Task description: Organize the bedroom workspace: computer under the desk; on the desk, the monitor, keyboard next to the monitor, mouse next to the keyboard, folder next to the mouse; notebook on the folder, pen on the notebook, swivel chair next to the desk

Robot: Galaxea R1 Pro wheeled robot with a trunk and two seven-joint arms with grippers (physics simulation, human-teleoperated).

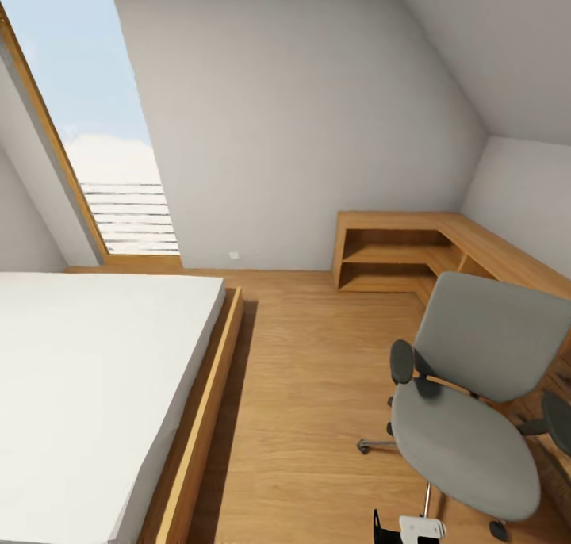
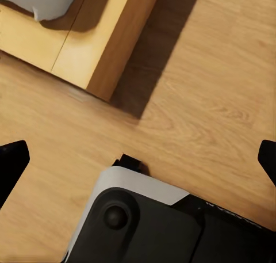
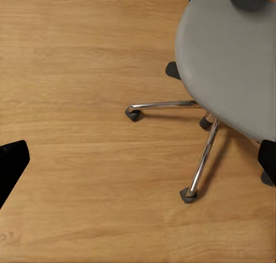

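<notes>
Head view: an attic bedroom (image 1: 301, 116) with sloping pale walls, a wood-framed skylight (image 1: 103, 132) at left, a plank floor (image 1: 309, 385). White-topped bed (image 1: 87, 385) on a wooden frame at left; low wooden corner shelving (image 1: 412, 250) against the far wall. Swivel chair (image 1: 468, 409) at right, grey seat bare, beside the shelving.

Left wrist view: left gripper (image 2: 138, 159) over bare planks, fingertips spread wide apart, holding nothing; bed frame corner (image 2: 98, 44) beyond; robot base (image 2: 155, 223) below.

Right wrist view: right gripper (image 3: 138, 159) likewise spread and empty, above floor beside the chair's chrome legs (image 3: 201, 159) and casters.
</notes>
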